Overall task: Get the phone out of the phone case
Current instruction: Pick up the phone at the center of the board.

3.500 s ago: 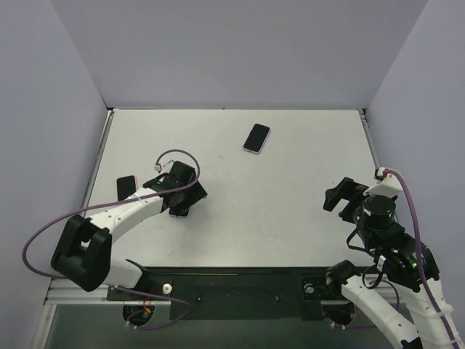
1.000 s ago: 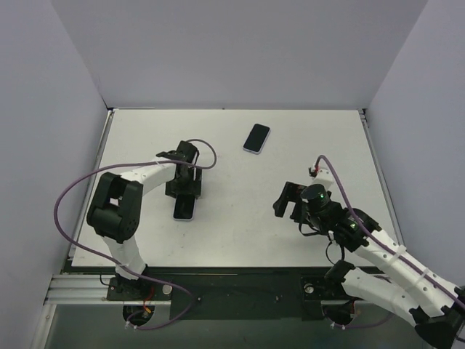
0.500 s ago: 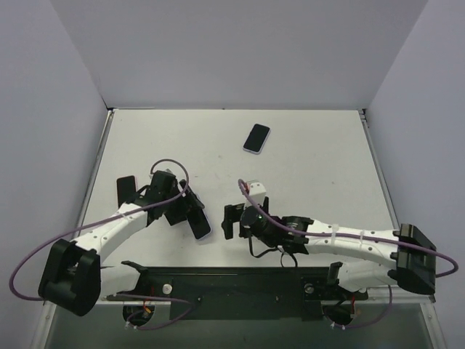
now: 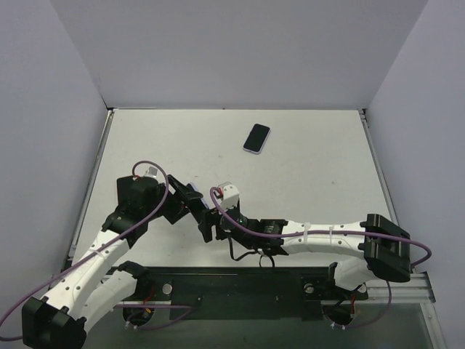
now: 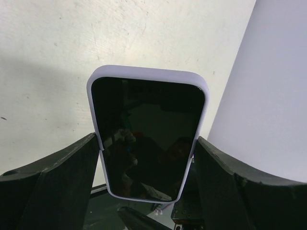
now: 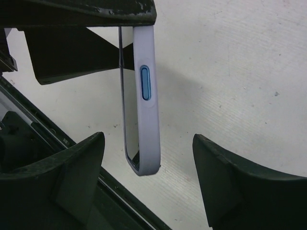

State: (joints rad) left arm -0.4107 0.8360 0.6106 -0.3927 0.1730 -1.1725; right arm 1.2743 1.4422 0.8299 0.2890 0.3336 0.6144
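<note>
Aloft over table (image 4: 312,182), phone (image 5: 146,134) in lilac case (image 6: 147,115) pinched by left gripper (image 5: 146,165); right gripper (image 6: 148,165) wide open, fingers (image 6: 72,177) flanking case end, not touching.

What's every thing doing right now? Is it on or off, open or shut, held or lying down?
phone: screen dark, inside its case, held up off the table.
case: on the phone, not peeled off.
left hand: shut on the phone's sides.
right hand: open, one finger each side of the phone, not touching.
other phone: lying flat on the table, screen dark, nothing touching it.
</note>
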